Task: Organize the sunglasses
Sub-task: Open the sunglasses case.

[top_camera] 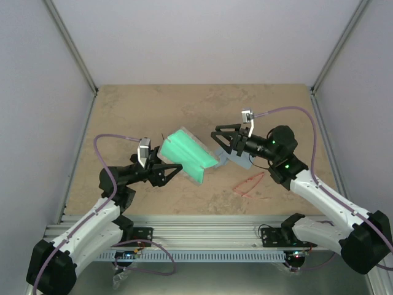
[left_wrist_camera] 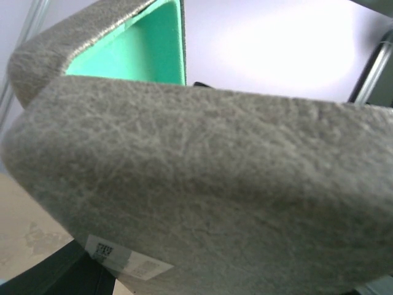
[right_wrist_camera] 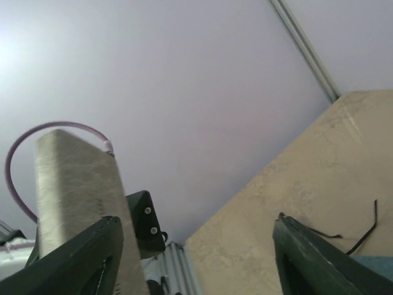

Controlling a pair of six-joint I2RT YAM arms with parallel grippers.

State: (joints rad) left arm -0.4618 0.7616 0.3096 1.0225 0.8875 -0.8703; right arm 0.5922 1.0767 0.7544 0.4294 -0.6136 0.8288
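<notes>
- Casing step, I'd say: the left claw [top_camera: 175, 174] grips the open green-lined case [top_camera: 187, 153]. The right claw [top_camera: 217, 143] gapes empty beside it.
- The red pair [top_camera: 249, 183] lies on the table [top_camera: 153, 104] by the right arm. Next, probably the right claw's pinch on the case's other edge.
- The right wrist view shows thin dark arms [right_wrist_camera: 328, 235], likely the black pair.
</notes>
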